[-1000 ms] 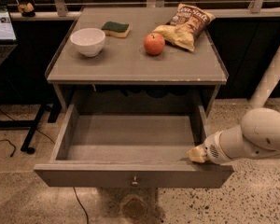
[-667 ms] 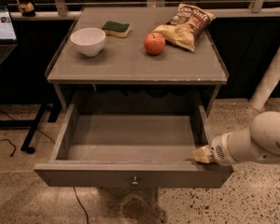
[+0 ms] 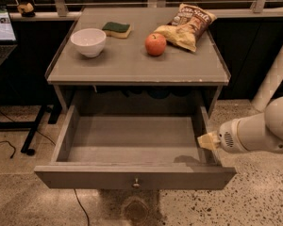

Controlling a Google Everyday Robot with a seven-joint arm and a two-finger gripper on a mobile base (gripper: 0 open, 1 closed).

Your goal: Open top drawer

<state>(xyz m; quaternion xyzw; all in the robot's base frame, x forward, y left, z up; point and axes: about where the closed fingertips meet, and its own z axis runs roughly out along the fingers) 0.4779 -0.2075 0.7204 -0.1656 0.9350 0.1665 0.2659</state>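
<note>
The top drawer (image 3: 85,177) is a wide grey wooden drawer pulled far out from under the grey table top (image 3: 132,65). Its inside is empty. Its flat front panel has one small round metal knob (image 3: 136,183) at the centre. My gripper (image 3: 207,141) is at the right of the drawer, by the top edge of its right side wall, with the white arm (image 3: 264,131) behind it reaching in from the right. The gripper is well away from the knob. No other drawer fronts show.
On the table top stand a white bowl (image 3: 88,41), a green sponge (image 3: 116,29), a red apple (image 3: 155,44) and a chip bag (image 3: 188,25). A laptop (image 3: 0,32) is at the far left, a desk leg (image 3: 33,131) and cable on the floor, a white post (image 3: 276,74) at the right.
The gripper and arm have risen a little by the drawer's right wall. The drawer has not visibly moved.
</note>
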